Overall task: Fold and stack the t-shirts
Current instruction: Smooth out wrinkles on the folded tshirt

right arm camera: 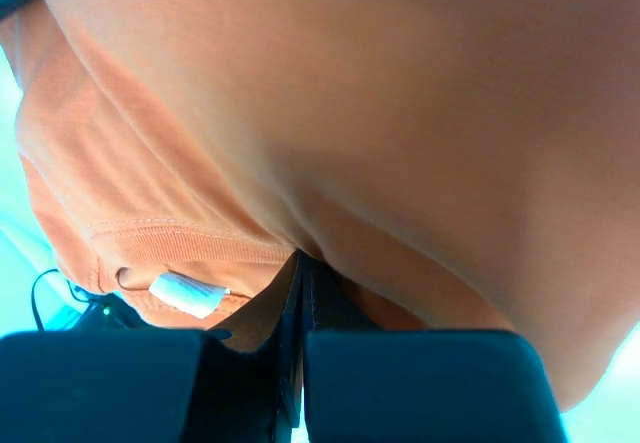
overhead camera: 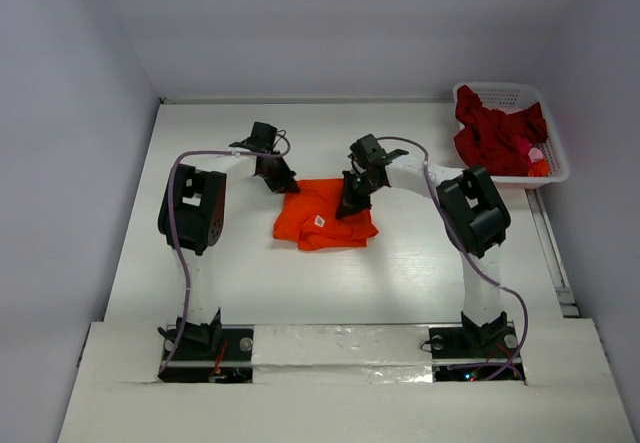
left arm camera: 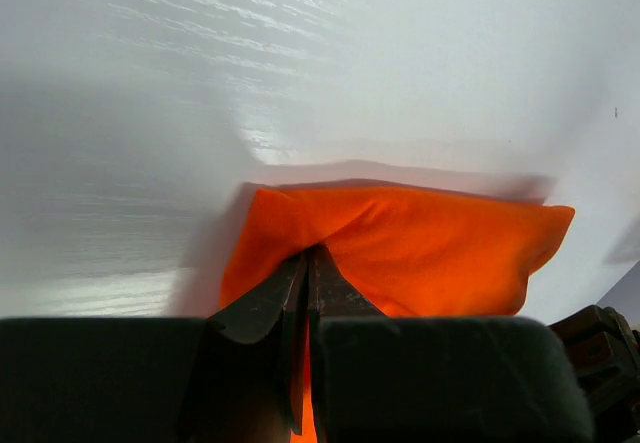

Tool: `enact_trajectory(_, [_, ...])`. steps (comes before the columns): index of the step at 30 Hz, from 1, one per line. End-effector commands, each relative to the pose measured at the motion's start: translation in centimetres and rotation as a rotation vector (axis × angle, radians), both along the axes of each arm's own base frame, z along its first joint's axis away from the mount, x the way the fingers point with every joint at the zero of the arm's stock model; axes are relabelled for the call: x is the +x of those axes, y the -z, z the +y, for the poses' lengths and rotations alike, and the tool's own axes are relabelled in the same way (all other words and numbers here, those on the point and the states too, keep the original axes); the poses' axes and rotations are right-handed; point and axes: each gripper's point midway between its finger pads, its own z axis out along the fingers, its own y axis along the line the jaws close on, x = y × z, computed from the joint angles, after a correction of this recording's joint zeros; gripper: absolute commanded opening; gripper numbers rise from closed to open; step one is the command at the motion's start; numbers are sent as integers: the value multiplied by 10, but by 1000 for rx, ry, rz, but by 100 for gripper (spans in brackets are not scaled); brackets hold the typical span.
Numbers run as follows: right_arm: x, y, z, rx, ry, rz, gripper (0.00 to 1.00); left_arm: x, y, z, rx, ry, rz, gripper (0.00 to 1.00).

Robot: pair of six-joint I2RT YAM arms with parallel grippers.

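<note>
The orange t-shirt (overhead camera: pixel 322 215) lies partly folded in the middle of the table, its small white label (overhead camera: pixel 320 221) facing up. My left gripper (overhead camera: pixel 281 181) is shut on the shirt's far left corner; in the left wrist view the orange cloth (left arm camera: pixel 420 248) runs into the closed jaws (left arm camera: pixel 307 263). My right gripper (overhead camera: pixel 352 201) is shut on the shirt by its collar, just right of the label; in the right wrist view the cloth (right arm camera: pixel 330 113) fills the frame above the closed jaws (right arm camera: pixel 302 261), with the label (right arm camera: pixel 185 294) at the left. The crimson red t-shirt (overhead camera: pixel 492 133) lies heaped in the basket.
A white latticed basket (overhead camera: pixel 556 148) stands at the table's far right corner and also holds small pink and orange cloth pieces (overhead camera: pixel 537 160). White walls close in the table (overhead camera: pixel 230 273) at the back and both sides.
</note>
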Motion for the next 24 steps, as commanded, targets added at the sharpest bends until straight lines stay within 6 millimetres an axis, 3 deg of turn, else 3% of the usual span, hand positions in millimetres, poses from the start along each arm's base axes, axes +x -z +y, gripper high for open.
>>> enact_trajectory(1, [-10,13,-27,-76,24,31,0,-10,41,43,189,-34,74,0])
enact_trajectory(7, [-6,15,-41,-93,47,29,0,-11,46,43,187,-32,82,0])
enact_trajectory(19, [-7,18,-54,-112,64,29,0,5,41,42,176,-40,65,0])
enact_trajectory(24, [4,15,-63,-118,84,16,0,9,39,40,170,-42,61,0])
